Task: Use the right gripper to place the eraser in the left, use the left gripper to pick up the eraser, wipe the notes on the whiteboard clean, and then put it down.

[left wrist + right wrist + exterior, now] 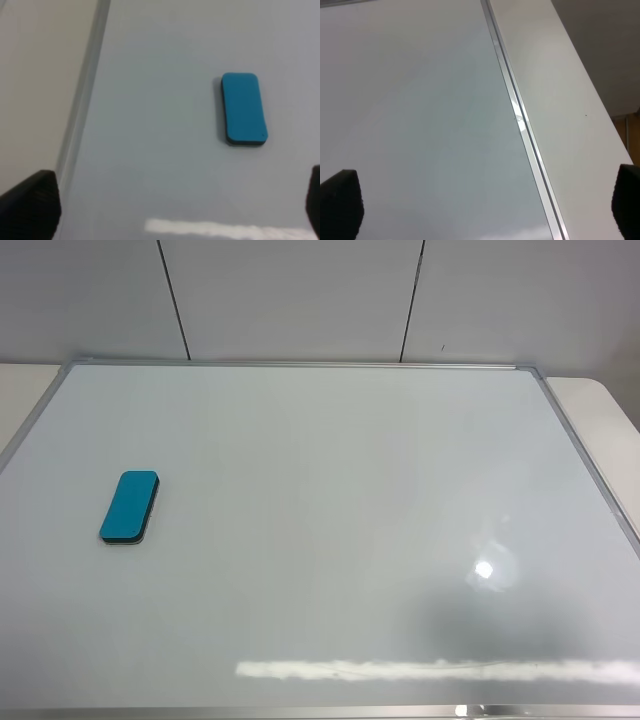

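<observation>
The teal-blue eraser lies flat on the left part of the whiteboard, its dark felt side down. In the left wrist view the eraser rests on the board well ahead of my left gripper, whose black fingertips stand wide apart and open, holding nothing. My right gripper is open too and hangs empty over the whiteboard's right frame. No notes show in any view. Neither arm appears in the exterior high view.
The whiteboard's silver frame runs close to the left gripper, with the pale table beyond it. On the right a strip of table lies outside the frame. A panelled wall stands behind the board.
</observation>
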You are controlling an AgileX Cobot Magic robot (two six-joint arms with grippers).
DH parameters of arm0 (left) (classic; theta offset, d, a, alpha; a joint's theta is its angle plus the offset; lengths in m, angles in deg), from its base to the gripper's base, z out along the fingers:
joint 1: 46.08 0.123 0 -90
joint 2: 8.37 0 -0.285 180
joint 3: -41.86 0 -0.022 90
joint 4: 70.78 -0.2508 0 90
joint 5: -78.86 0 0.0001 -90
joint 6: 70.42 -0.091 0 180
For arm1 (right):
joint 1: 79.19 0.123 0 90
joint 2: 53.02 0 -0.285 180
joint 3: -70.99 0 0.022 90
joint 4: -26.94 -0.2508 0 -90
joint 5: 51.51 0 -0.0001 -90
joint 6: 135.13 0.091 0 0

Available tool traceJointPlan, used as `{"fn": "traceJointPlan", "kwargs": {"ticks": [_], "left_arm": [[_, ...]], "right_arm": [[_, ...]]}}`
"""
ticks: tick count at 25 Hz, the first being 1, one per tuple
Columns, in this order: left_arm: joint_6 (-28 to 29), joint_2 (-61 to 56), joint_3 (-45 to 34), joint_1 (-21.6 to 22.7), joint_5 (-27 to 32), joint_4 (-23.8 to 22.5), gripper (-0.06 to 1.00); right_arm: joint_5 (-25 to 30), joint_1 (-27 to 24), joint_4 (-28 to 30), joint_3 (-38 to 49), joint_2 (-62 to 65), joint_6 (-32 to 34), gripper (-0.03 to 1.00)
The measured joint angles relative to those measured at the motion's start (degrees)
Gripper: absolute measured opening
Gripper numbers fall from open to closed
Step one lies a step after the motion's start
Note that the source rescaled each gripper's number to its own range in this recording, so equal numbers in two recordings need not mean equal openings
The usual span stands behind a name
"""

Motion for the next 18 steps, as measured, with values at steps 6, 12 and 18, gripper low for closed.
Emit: {"fn": "traceJointPlan", "kwargs": {"ticks": [6,12,18], "left_arm": [[0.0,0.0,0.0,0.1,0.0,0.0,1.00],[0.0,0.0,0.0,0.1,0.0,0.0,1.00],[-0.1,0.0,0.0,0.1,0.0,0.0,1.00]], "right_arm": [[0.0,0.0,0.0,0.0,0.0,0.0,1.00],[0.0,0.0,0.0,0.0,0.0,0.0,1.00],[0.0,0.0,0.0,0.0,0.0,0.0,1.00]]}}
